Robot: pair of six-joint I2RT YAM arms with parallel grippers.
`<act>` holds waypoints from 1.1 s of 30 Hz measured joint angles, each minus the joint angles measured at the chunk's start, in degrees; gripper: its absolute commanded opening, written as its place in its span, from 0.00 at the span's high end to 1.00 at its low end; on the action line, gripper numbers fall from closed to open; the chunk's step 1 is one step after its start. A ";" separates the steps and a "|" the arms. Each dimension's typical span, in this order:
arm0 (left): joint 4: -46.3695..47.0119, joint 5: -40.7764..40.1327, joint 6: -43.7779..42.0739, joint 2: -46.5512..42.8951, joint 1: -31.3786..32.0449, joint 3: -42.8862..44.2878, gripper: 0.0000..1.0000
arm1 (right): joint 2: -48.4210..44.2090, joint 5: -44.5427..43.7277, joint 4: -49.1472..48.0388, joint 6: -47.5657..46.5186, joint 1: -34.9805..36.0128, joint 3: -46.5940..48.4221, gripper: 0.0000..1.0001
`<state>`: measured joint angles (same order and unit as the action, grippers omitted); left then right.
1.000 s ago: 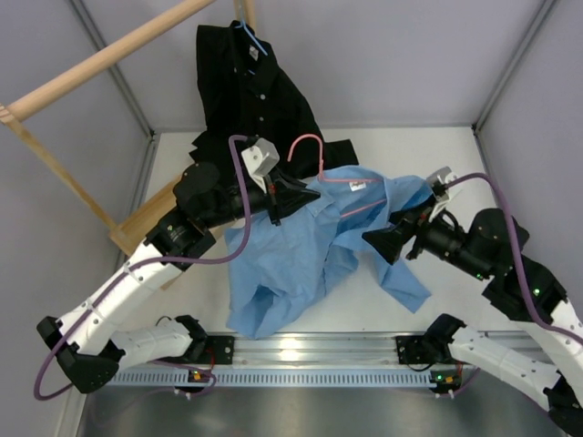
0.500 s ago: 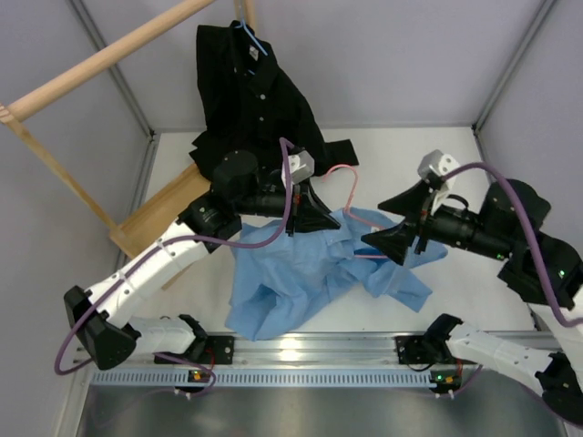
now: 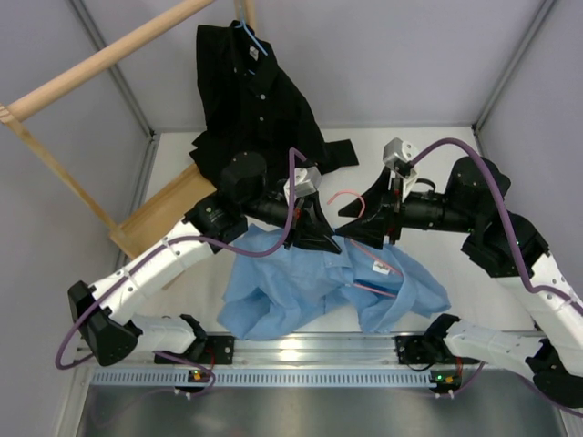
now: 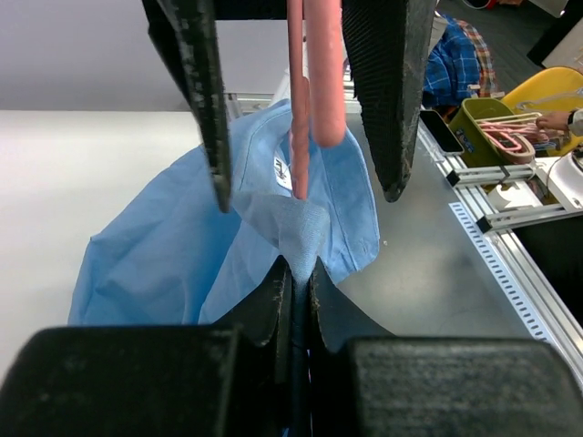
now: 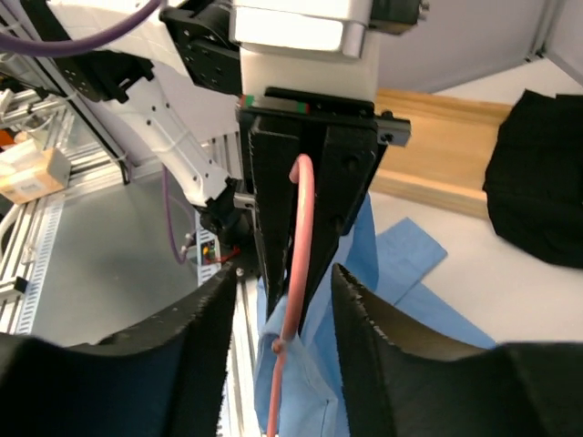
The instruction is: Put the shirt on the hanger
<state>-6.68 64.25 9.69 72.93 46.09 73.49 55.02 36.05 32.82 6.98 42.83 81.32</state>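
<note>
Left gripper (image 4: pixel 296 269) is clamped on a raised fold of the shirt (image 3: pixel 291 284) beside the collar label, centre of the top view. Rest of the shirt is heaped on the table (image 3: pixel 428 155), lower centre. Right gripper (image 5: pixel 282 273) has jaws apart, straddling the hanger (image 3: pixel 344 195) wire. Can't tell if either finger touches it.

Step, as I read it: threading the hanger into the shirt, not seated yet. Next move needs the right to close on the wire and feed one arm into a shoulder, with the left holding the cloth open.

Hidden: lower end of the hanger runs under the cloth. Sleeves are bunched and can't be told apart.
</note>
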 measured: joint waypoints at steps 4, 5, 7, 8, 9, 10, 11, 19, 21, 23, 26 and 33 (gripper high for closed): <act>0.00 0.28 -0.07 0.24 0.00 0.00 1.00 | 0.20 2.10 -2.19 1.11 0.00 -0.90 0.80; -0.02 0.28 -0.20 0.24 0.00 0.00 1.00 | 0.22 2.58 -2.71 1.20 0.00 -1.31 0.86; 0.00 0.24 -0.28 0.24 0.00 0.00 1.00 | 0.24 3.04 -3.54 1.60 0.00 -2.08 1.00; 0.00 0.17 -0.42 0.24 0.00 0.00 1.00 | 0.22 3.08 -3.78 1.68 0.00 -2.54 1.00; -0.31 -0.13 -0.52 0.22 0.00 0.00 0.75 | 0.22 3.08 -4.13 2.01 0.00 -2.93 1.00; -0.48 -0.39 -0.85 0.22 0.00 0.00 0.57 | 0.15 2.84 -4.15 2.01 -0.02 -3.06 1.00; -0.44 -1.20 -1.09 0.20 0.00 0.00 0.44 | 0.02 2.54 -4.31 2.01 -0.04 -3.34 1.00; -1.11 -15.54 -3.82 -6.93 0.00 -1.01 0.02 | -2.95 -4.39 -2.54 -0.24 -0.59 -4.31 1.00; -1.11 -20.87 -4.83 -10.75 0.00 -2.08 0.02 | -3.54 -6.34 -1.46 -1.01 -0.72 -4.24 1.00; -1.09 -28.39 -5.51 -15.76 0.02 -3.96 0.02 | -3.65 -8.87 0.79 -1.95 -0.87 -3.37 1.00; -1.27 -42.10 -5.20 -24.13 0.11 -9.27 0.02 | -3.52 -12.79 4.17 -3.06 -1.16 -0.96 1.00; -1.53 -63.93 3.23 -40.92 0.09 -27.15 0.02 | -3.45 -19.76 9.84 -5.11 -1.40 7.37 1.00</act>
<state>-8.21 0.32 12.93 32.01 46.17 46.35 51.57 16.29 42.65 1.87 41.43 88.68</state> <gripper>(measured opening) 0.983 0.013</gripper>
